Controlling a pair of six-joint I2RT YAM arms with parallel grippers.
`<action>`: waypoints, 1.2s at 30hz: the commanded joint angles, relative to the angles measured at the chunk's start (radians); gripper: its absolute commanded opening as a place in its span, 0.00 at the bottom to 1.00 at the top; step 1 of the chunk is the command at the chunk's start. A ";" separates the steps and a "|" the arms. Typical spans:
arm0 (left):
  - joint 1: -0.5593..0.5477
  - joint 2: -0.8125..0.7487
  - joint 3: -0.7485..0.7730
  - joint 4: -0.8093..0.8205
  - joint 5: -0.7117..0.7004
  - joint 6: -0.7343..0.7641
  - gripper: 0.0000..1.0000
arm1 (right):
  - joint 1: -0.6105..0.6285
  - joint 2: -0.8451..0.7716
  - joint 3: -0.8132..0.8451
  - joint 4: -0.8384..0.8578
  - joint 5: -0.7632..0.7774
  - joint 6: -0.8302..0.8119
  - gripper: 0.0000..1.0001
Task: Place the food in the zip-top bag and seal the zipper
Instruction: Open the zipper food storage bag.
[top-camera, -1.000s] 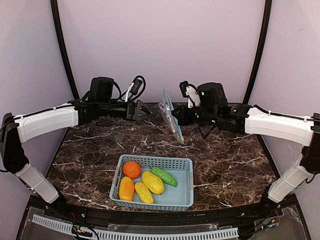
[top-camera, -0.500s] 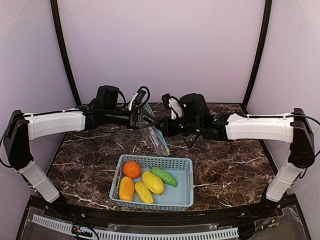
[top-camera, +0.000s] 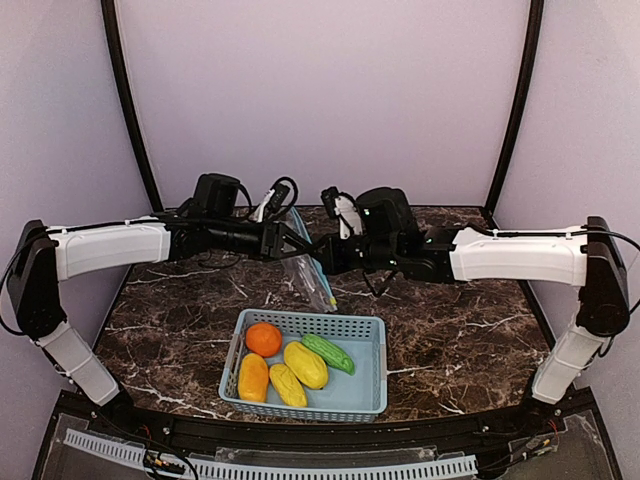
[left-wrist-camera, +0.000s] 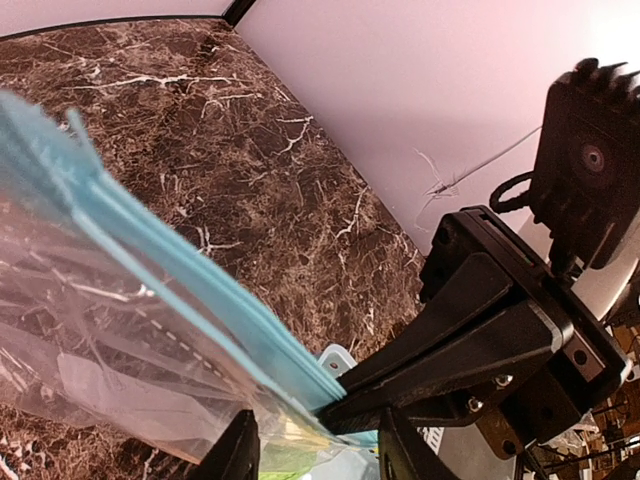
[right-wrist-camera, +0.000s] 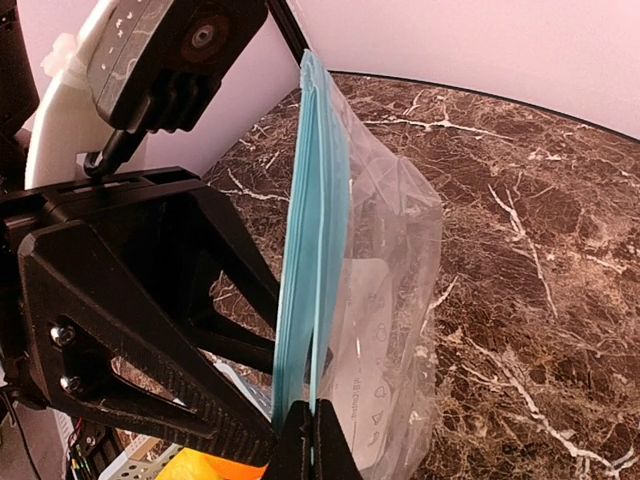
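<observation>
The zip-top bag (top-camera: 306, 274) hangs in the air above the table's rear middle, its clear crinkly body (right-wrist-camera: 395, 300) and white label showing. My right gripper (right-wrist-camera: 312, 440) is shut on the zipper (right-wrist-camera: 315, 220), the blue strip along the bag's mouth. My left gripper (left-wrist-camera: 318, 452) faces it from the left with its fingers (left-wrist-camera: 236, 452) apart, the bag's edge (left-wrist-camera: 150, 300) between them. In the top view the left gripper (top-camera: 283, 238) and right gripper (top-camera: 322, 254) nearly touch. The food lies in a basket: an orange (top-camera: 263, 339), three yellow fruits (top-camera: 306, 364) and a green pod (top-camera: 328, 352).
The light blue perforated basket (top-camera: 372, 375) stands near the front edge, just below the hanging bag. Dark marble tabletop (top-camera: 460, 330) spreads around it. Curved black poles (top-camera: 125, 100) rise at both rear corners before the purple wall.
The right arm carried the bag leftward and lower toward the left gripper. The left gripper reached in around the bag's edge and its fingers have drawn closer together.
</observation>
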 joint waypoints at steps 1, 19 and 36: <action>0.013 -0.016 -0.020 -0.033 -0.061 0.009 0.37 | 0.023 -0.016 0.012 0.023 -0.001 0.001 0.00; 0.023 -0.024 -0.011 -0.131 -0.180 0.042 0.26 | 0.047 0.010 0.042 -0.030 0.081 -0.020 0.00; 0.025 -0.014 -0.016 -0.123 -0.153 0.035 0.01 | 0.080 0.067 0.123 -0.187 0.269 -0.012 0.00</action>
